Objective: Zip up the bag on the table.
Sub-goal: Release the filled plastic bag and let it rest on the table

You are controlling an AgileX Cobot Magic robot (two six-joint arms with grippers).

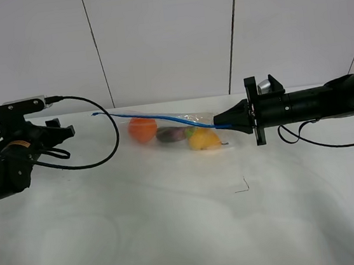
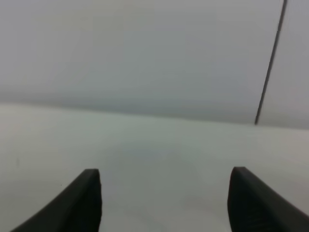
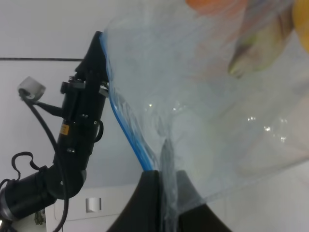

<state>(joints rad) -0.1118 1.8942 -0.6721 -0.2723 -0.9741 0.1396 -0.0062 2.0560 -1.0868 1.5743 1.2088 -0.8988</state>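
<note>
Bag (image 1: 177,125) near looping black cable (image 1: 117,131)

place: robot lab | cues: plain white table (image 1: 176,241), white panelled wall (image 1: 166,38), two cabled robot arms (image 1: 5,170) (image 1: 314,103)

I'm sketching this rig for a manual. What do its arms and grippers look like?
Both are matte black. The left arm carries a small orange label, a pale camera block and a looping black cable. The right arm is tubular with a silver wrist camera. The left gripper and right gripper have tapered black fingers.
</note>
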